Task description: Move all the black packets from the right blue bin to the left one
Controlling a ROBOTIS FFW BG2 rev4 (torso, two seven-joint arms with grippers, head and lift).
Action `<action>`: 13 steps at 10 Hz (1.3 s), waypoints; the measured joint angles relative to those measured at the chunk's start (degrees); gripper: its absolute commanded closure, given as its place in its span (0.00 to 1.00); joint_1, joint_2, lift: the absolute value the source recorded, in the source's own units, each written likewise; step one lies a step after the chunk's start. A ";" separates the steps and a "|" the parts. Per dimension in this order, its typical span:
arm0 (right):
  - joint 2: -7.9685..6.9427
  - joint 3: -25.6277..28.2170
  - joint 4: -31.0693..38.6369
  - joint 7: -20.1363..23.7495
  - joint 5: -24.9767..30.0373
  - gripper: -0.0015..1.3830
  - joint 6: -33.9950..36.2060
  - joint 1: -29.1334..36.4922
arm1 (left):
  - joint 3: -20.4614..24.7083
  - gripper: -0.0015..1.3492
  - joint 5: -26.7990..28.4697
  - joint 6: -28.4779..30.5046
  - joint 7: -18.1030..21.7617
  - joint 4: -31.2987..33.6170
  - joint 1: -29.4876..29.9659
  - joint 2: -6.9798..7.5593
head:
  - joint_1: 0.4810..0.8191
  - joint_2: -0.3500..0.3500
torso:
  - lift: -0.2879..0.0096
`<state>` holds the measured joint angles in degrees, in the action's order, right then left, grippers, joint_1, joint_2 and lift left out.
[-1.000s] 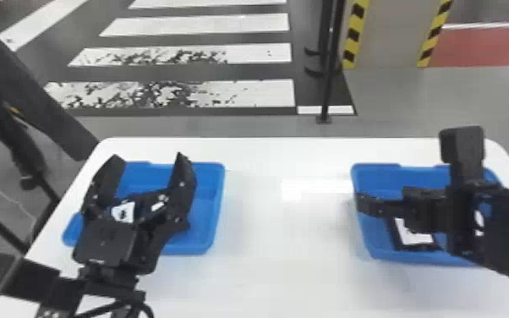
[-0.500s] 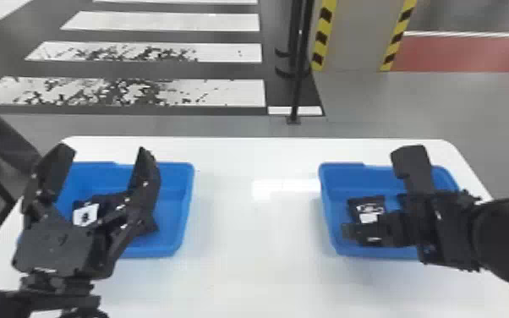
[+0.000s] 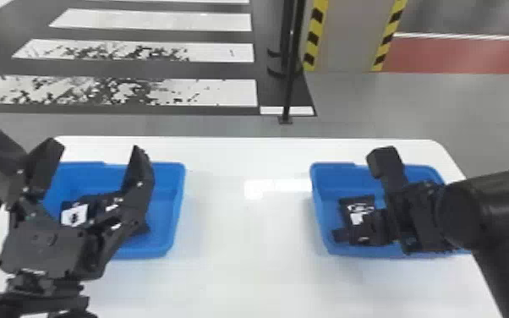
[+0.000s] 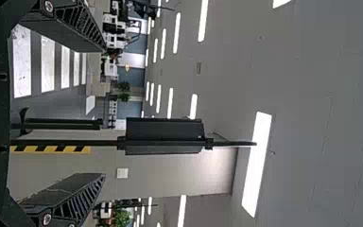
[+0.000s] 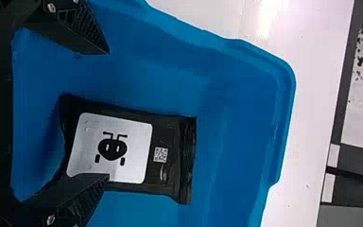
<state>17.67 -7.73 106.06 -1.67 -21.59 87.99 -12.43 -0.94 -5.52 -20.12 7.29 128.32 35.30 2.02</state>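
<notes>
As its two fingers stand wide apart above the right bin [image 5: 217, 137], the right gripper [image 5: 107, 114] is poised over a black packet [image 5: 170, 137] lying flat, white label up, toward 8 o'clock within that bin. Seen from the robot's head, the bin sits at 4 o'clock on a white table [image 3: 241, 262]. At 9 o'clock, the left gripper [image 3: 95, 149] hangs raised with its jaws spread and nothing between them, in front of the left bin [image 3: 177, 211], itself at 8 o'clock.

The next move is likely a pick, and it could fail: one right finger overlaps the label's corner in the wrist view, so lowering without a sideways correction might press on the packet instead of straddling it. Whether they touch cannot be told. The glossy wrapping could also slip if pinched too shallowly, and the bin's wall might catch a finger on a tilted approach.

The count: two grippers, two bins, one table, one packet visible in the right bin and at least one labeled packet [image 3: 74, 215] in the left, where the gripper's overlap prevents an exact tally.
</notes>
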 measured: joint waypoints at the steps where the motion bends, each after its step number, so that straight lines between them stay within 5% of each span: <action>1: 0.24 -1.09 -0.45 -0.42 0.69 0.07 0.95 -0.87 | 0.00 0.07 0.24 -0.08 0.00 0.00 0.00 0.03 | 0.63 0.42 | 0.50; 9: 0.60 -2.72 -3.78 -3.24 2.99 0.13 2.00 -3.04 | 0.04 0.07 0.76 -0.42 0.00 0.00 0.00 0.17 | 0.63 0.37 | 0.50; 13: 0.78 -1.46 -4.46 -3.42 3.19 0.58 2.00 -2.91 | 0.15 0.07 1.00 -0.60 0.00 0.00 0.00 0.17 | 0.63 0.35 | 0.50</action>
<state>18.45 -9.19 101.60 -5.09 -18.40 90.00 -15.34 -0.79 -4.52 -20.72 7.29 128.32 35.29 2.19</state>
